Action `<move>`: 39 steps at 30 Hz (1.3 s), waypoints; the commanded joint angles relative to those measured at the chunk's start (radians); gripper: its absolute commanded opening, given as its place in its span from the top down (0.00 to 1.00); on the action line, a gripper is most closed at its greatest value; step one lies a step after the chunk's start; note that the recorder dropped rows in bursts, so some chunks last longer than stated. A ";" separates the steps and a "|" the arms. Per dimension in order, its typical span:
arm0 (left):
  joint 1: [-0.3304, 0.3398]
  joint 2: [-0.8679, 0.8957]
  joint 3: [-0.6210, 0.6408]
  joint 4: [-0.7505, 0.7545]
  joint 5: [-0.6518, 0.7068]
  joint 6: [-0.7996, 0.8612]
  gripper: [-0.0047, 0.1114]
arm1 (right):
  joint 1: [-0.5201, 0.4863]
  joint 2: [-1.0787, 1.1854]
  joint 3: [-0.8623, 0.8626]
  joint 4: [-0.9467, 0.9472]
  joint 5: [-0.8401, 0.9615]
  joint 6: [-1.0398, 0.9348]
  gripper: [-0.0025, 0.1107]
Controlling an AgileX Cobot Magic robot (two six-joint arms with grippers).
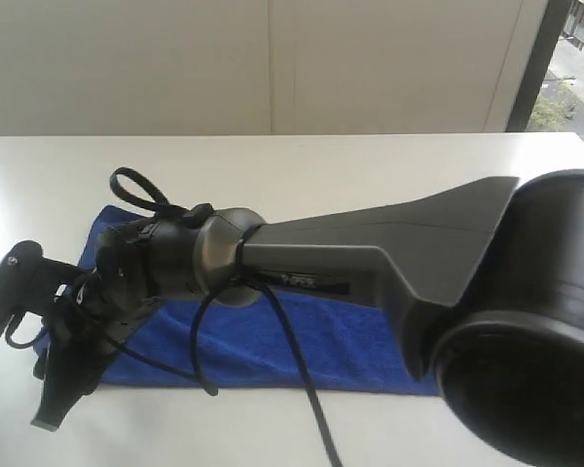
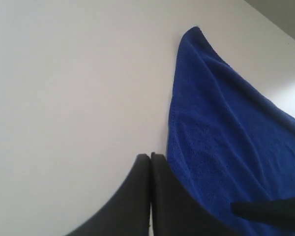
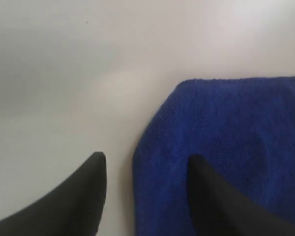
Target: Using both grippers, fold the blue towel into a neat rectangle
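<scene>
The blue towel (image 1: pixel 273 341) lies flat on the white table (image 1: pixel 389 165) as a long strip. My right arm (image 1: pixel 370 253) reaches across it to its left end. In the right wrist view my right gripper (image 3: pixel 146 157) is open and straddles the towel (image 3: pixel 236 123) edge near a rounded corner, with one finger over bare table and the other over the cloth. It holds nothing. My left gripper (image 2: pixel 151 156) is shut and empty, its tips just beside the towel (image 2: pixel 226 123) edge over bare table.
A window strip (image 1: pixel 574 58) and a pale wall (image 1: pixel 273 58) stand behind the table. Black cables (image 1: pixel 302 370) from the right arm hang across the towel's front edge. White tabletop surrounds the towel on all sides.
</scene>
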 commanded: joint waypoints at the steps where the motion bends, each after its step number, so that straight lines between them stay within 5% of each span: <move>1: 0.004 -0.007 0.007 -0.046 -0.012 0.045 0.96 | 0.006 0.048 -0.079 -0.093 0.078 0.081 0.56; 5: 0.004 -0.007 0.007 -0.055 -0.031 0.063 0.96 | 0.011 0.071 -0.117 -0.095 0.074 0.081 0.59; 18: 0.004 -0.007 0.007 -0.053 -0.041 0.066 0.96 | 0.006 0.092 -0.163 -0.226 0.051 0.271 0.97; 29: 0.004 -0.007 0.007 -0.047 -0.055 0.066 0.96 | -0.061 0.092 -0.162 -0.330 0.057 0.544 0.98; 39: 0.004 -0.007 0.007 -0.046 -0.057 0.066 0.96 | -0.041 0.092 -0.162 -0.292 0.133 0.474 0.98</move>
